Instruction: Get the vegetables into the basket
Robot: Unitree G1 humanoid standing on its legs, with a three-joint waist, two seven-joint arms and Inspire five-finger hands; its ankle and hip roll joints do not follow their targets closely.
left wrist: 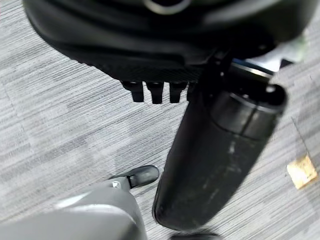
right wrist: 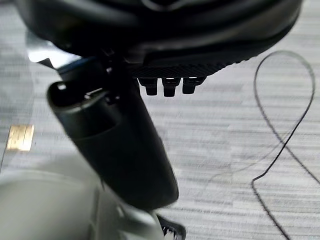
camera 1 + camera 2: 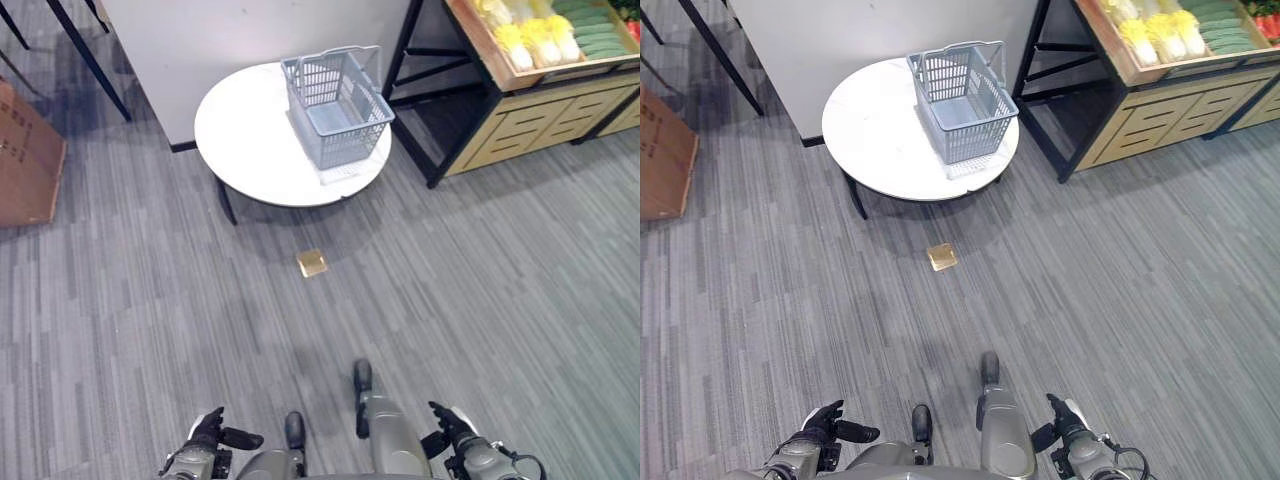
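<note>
At the far left a brown cardboard box (image 3: 28,155) stands on the grey striped carpet (image 3: 480,290), well clear of the work. Low in the head views the left hand (image 3: 210,432) hangs near the robot's side with its thumb standing out and the fingers lying loose and fairly straight; the wrist view looks past its short fingertips to bare floor, so it holds nothing. Ahead and between the hands lies a small square brass floor plate (image 3: 312,262) set in the carpet, and beyond it a round white table (image 3: 250,130) carries a grey plastic shopping basket (image 3: 336,108) with its wire handle raised; the basket sits toward the table's right edge and looks empty. The right hand (image 3: 450,428) hangs likewise at the lower right, fingers relaxed and apart from anything, nothing in its grasp. At the upper right a wooden produce shelf on a black frame (image 3: 520,85) holds the vegetables: pale yellow-white cabbages (image 3: 535,40) in a row, with green cucumber-like ones (image 3: 595,28) beside them and a bit of red at the corner. By my reading the task has hardly begun: the robot stands back from both table and shelf, so the step in hand is the approach. The next move calls for walking forward to the table with the basket.
</note>
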